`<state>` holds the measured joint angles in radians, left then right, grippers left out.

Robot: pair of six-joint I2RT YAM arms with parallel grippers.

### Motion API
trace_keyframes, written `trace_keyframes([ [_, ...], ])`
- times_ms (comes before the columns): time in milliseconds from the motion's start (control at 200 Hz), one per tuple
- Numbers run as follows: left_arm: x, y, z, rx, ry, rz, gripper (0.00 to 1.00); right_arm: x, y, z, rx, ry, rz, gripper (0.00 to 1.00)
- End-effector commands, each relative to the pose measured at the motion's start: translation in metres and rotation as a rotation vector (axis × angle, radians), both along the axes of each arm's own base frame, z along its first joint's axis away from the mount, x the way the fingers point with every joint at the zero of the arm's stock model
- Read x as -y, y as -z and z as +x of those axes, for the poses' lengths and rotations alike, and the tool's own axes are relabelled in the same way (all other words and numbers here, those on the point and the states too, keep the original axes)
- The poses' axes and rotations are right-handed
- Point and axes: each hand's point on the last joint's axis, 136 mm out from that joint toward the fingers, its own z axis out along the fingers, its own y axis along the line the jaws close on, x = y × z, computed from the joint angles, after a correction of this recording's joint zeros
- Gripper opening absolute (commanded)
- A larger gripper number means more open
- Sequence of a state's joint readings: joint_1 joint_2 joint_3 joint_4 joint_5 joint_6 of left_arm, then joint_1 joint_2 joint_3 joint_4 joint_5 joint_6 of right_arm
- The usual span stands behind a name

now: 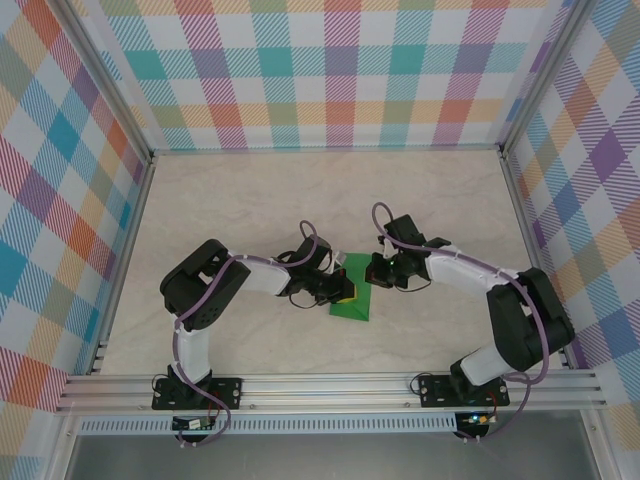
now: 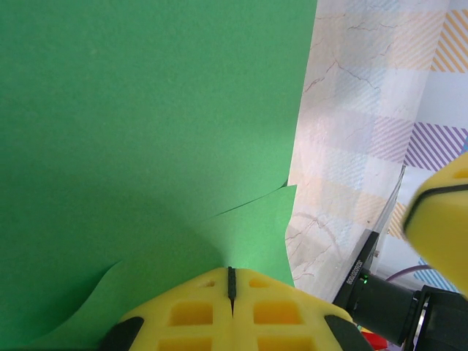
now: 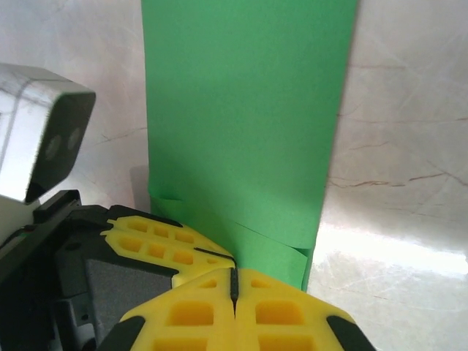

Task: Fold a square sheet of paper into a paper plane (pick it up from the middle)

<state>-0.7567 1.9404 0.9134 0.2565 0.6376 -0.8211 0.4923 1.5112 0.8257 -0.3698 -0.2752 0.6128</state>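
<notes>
L gripper [image 2: 232, 274]: yellow fingers are sitting tight together, seam closed, tips resting against the green paper [image 2: 146, 131]. Can't tell if a layer is getting pinched between them or if they're just pressing on it. Paper is curving up a bit right ahead of the tips, and a folded layer edge is running diag across it just past them.

R gripper [image 3: 232, 274]: fingers are also sitting closed flush, tips meeting the near end of the paper. In the R wrist cam the paper is showing as a narrow green strip w/ straight long edges, running away from the tips. Stacked layer edges are showing at that near end. Same caveat: can't tell pinch vs press.

L gripper's fingers [image 3: 157, 238] are sitting just left of the R tips in that view; can't tell if they're touching. The grey cam housing [image 3: 44, 139] is hanging above them. In the L wrist cam, one R finger [image 2: 446, 212] is hanging out past the paper's right edge, over the tabletop.

Top cam: both arms are reaching inward, grippers meeting nose to nose over the paper [image 1: 353, 310], around the table's middle. Paper is lying folded on the marble-look table [image 1: 250, 200], green side up, mostly poking out on the near side of the grippers. Plaid walls [image 1: 330, 70] are closing in the table on three sides. Alu rail [image 1: 330, 385] is running along the near edge.
</notes>
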Motion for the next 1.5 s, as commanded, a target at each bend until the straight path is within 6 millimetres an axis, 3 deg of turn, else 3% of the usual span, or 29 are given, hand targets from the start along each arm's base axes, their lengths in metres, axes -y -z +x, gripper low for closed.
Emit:
trace_keyframes([
  [0, -0.014, 0.026, -0.012, -0.047, -0.008, 0.113, 0.0, -0.009, 0.008, -0.006, -0.048, -0.036, 0.036, 0.02],
  [330, -0.015, 0.024, -0.009, -0.037, -0.023, 0.126, 0.0, -0.003, 0.039, -0.019, -0.129, -0.072, -0.012, 0.0],
  [625, -0.011, 0.002, 0.002, 0.038, -0.004, 0.127, 0.0, 0.014, 0.068, -0.029, -0.181, -0.098, -0.126, 0.0],
  [750, -0.019, -0.001, 0.01, 0.135, 0.041, 0.205, 0.0, 0.023, 0.078, -0.032, -0.209, -0.108, -0.186, 0.0],
  [1135, -0.063, 0.022, 0.029, 0.179, 0.012, 0.266, 0.02, 0.04, 0.088, -0.038, -0.229, -0.119, -0.293, 0.0],
  [1360, -0.086, 0.008, 0.059, 0.202, -0.049, 0.284, 0.03, 0.041, 0.087, -0.038, -0.225, -0.119, -0.294, 0.0],
  [1495, -0.082, -0.015, 0.071, 0.225, -0.06, 0.244, 0.03, 0.04, 0.086, -0.037, -0.22, -0.12, -0.288, 0.0],
])
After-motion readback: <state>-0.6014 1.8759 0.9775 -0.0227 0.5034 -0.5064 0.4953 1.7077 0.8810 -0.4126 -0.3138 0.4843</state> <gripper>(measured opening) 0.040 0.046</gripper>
